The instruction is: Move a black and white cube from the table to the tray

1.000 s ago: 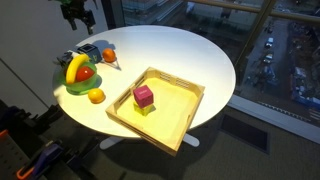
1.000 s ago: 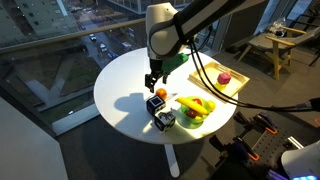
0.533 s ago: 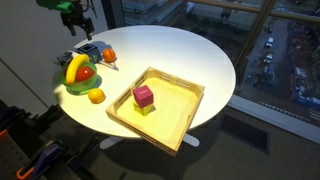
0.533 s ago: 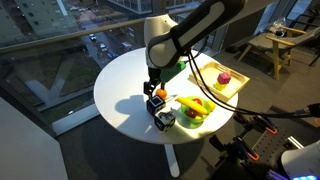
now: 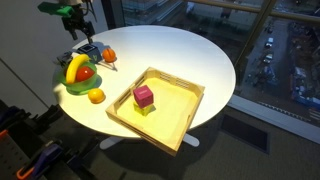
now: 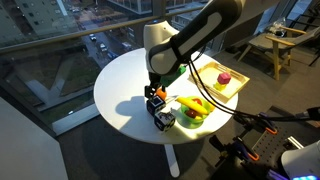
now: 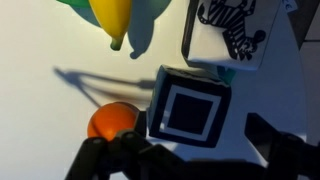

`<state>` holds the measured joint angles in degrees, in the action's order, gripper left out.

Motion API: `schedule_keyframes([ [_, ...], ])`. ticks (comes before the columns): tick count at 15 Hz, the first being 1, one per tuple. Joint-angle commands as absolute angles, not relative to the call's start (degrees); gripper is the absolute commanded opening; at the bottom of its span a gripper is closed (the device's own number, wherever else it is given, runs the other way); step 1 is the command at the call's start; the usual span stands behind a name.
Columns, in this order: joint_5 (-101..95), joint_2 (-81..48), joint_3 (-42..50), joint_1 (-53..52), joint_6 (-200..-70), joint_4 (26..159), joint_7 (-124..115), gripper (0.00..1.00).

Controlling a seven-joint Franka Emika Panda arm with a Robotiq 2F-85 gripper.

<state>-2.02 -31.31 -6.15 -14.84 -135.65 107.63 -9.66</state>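
Note:
The black and white cube (image 7: pixel 190 107) fills the middle of the wrist view, black with a white square on its top face. It rests on the white table (image 5: pixel 170 50) near the green fruit bowl; it also shows in an exterior view (image 6: pixel 157 102). My gripper (image 7: pixel 185 148) is open and hangs just above the cube, one finger (image 7: pixel 100 155) on each side; it shows in both exterior views (image 5: pixel 80 30) (image 6: pixel 154 92). The light-wood tray (image 5: pixel 145 135) sits across the table and holds a magenta cube (image 5: pixel 144 96).
A block with a zebra pattern (image 7: pixel 235 30) lies right beside the cube. An orange (image 7: pixel 112 120) lies on its other side. The green bowl (image 5: pixel 78 86) holds a banana (image 7: pixel 112 20) and other fruit. Another orange (image 5: pixel 95 96) lies by the bowl.
My gripper has come down toward the black and white cube, still open. The cube and the other things have not moved.

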Motion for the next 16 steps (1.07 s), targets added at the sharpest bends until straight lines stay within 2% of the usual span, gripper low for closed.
schedule_keyframes([
  [1,-4.2,-30.9,-4.3,-16.4,-136.3,108.2,-13.6,1.00],
  [16,-5.5,-35.1,-1.9,-18.3,-135.8,105.4,-20.8,1.00],
])
